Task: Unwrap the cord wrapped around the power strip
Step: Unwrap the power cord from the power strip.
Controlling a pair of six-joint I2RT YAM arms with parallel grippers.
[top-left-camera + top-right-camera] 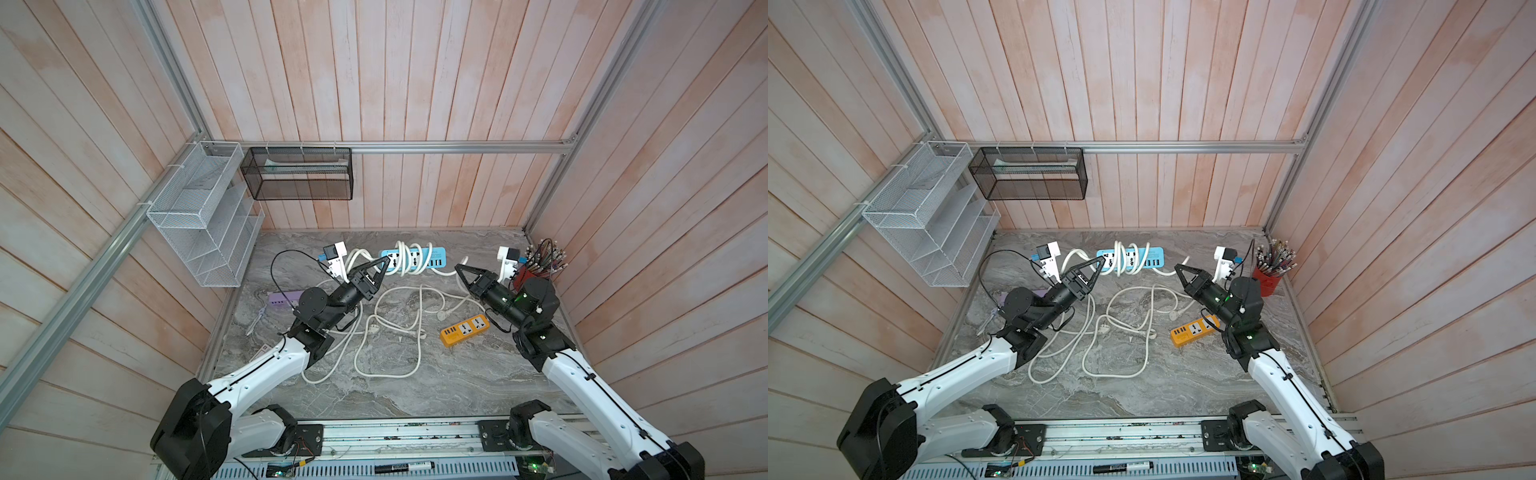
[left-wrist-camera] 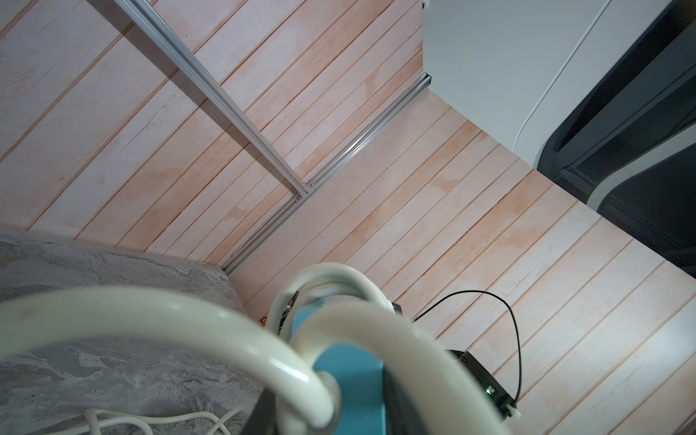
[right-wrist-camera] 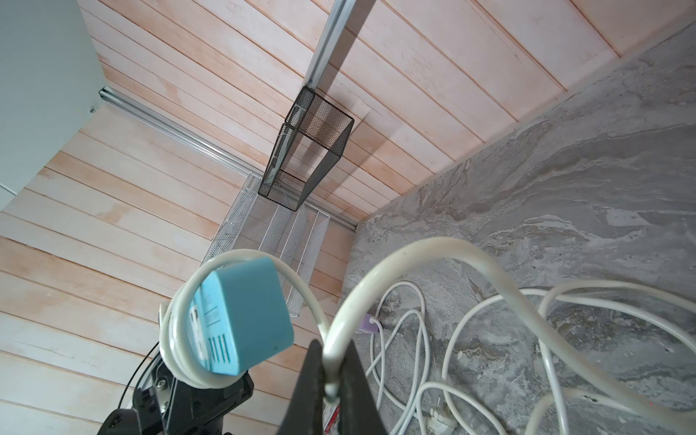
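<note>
1. 2 claws are at work here, the left claw (image 1: 385, 262) and the right claw (image 1: 459, 268). The blue power strip (image 1: 432, 252) is between them, near the back of the grey table (image 1: 415, 395).
2. The white cord (image 1: 404, 259) goes round and round the middle of the strip in a few fat, loose loops.
3. The left claw is at the strip's left end. It is closed part way, with a finger on each side of that end, so it has hold of the strip.
4. The right claw is squeezed shut on the cord, just past the strip's right end.
5. In the right wrist view the strip looks lifted off the table.
6. More white cord lies in big loose loops on the table in front of the strip.
7. An orange power strip (image 1: 465, 331) lies flat by the right arm. A purple strip (image 1: 284, 299) lies by the left arm, partly hidden.
8. A red cup of pens (image 1: 1268, 281) stands in the back right corner. A white wire rack (image 1: 199, 216) and a black wire basket (image 1: 297, 176) hang on the walls.
</note>
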